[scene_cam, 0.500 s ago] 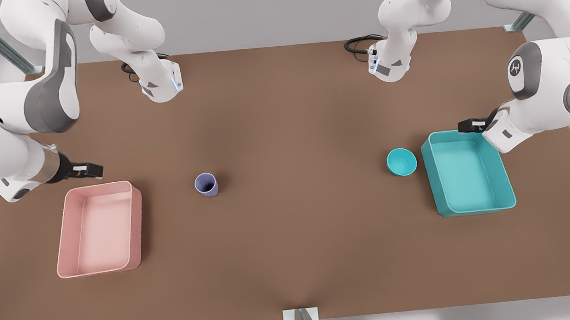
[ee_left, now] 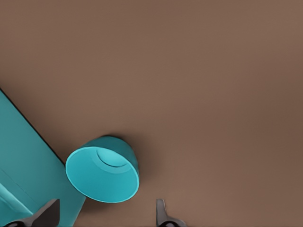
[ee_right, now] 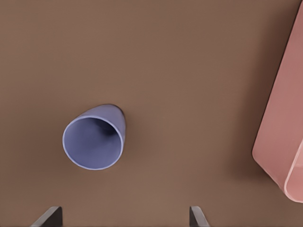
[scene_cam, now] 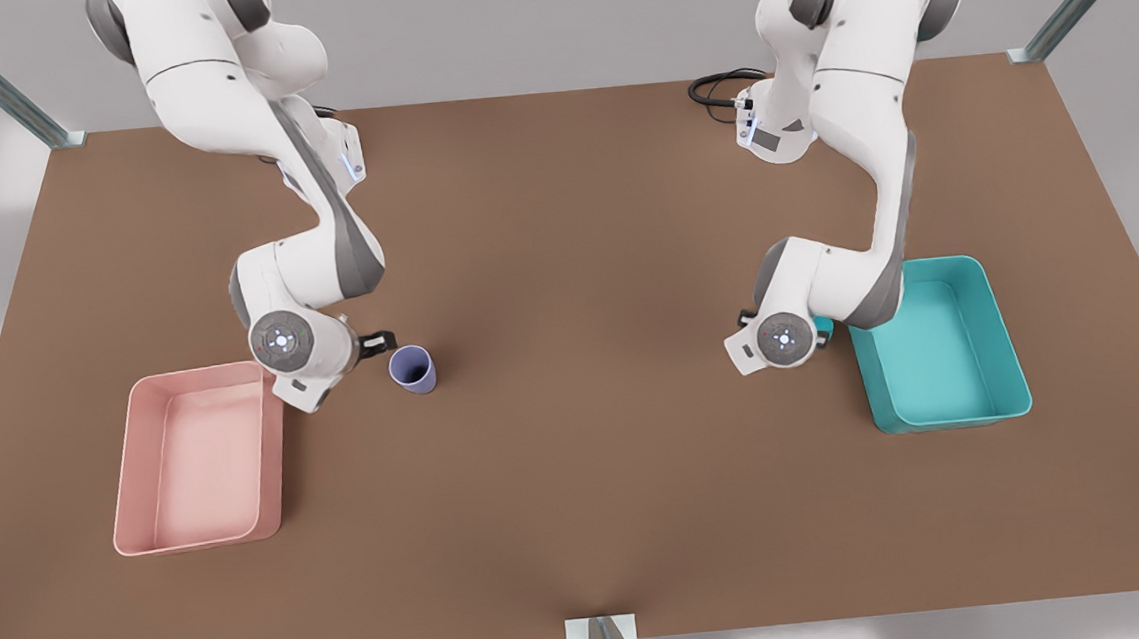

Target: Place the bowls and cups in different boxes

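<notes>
The lavender cup (scene_cam: 413, 369) stands upright on the table, right of the pink box (scene_cam: 201, 466) in the front view. My right gripper (scene_cam: 381, 343) hovers just beside it on the pink box's side, open; the right wrist view looks down into the cup (ee_right: 93, 142) ahead of the gripper (ee_right: 123, 217). On the front view's right, the left arm's wrist (scene_cam: 781, 340) covers most of the teal bowl (scene_cam: 824, 325), which sits against the teal box (scene_cam: 942, 344). In the left wrist view the bowl (ee_left: 102, 174) lies between the open left gripper's (ee_left: 105, 215) fingertips (ee_left: 161, 213).
Both boxes hold nothing. The teal box's wall (ee_left: 23, 156) runs close beside the bowl. The pink box's corner (ee_right: 284, 132) lies well off from the cup. A black cable (scene_cam: 719, 86) is coiled at the table's far edge. Bare brown tabletop spans the middle.
Both arms have swung in from the table's outer sides: the right gripper now sits next to the cup and the left arm now hangs over the bowl. Cup, bowl and boxes stayed put.
</notes>
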Robot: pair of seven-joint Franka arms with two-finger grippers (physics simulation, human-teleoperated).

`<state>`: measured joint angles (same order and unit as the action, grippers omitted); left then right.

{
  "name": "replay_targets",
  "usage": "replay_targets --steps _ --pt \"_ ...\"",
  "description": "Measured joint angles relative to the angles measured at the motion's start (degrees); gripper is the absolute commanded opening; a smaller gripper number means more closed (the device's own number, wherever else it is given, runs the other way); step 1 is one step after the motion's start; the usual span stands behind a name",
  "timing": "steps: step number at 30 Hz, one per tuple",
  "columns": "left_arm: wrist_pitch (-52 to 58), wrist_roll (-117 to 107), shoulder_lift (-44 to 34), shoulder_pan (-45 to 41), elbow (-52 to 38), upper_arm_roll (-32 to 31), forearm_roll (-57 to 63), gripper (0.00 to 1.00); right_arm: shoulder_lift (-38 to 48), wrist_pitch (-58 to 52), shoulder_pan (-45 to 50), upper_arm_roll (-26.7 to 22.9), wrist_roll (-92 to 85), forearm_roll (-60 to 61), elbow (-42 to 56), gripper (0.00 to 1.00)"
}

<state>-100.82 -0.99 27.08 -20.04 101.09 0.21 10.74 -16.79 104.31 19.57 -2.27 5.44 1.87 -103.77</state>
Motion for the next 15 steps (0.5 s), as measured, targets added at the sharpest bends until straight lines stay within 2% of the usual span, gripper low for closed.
replay_targets --steps 5,9,15 --pt "-9.0 -6.8 -2.2 0.9 8.9 0.2 1.2 1.0 -4.2 11.8 -0.4 0.0 1.1 1.7 -3.0 1.0" --pt "-15.0 -13.2 -6.1 1.3 15.7 0.2 0.9 1.0 -3.7 18.3 -0.2 0.1 1.9 2.7 -9.1 1.0" --pt "-21.1 -20.8 -5.5 1.3 19.7 0.2 -0.2 1.0 -3.8 23.2 0.2 0.2 2.7 3.1 -11.9 1.0"
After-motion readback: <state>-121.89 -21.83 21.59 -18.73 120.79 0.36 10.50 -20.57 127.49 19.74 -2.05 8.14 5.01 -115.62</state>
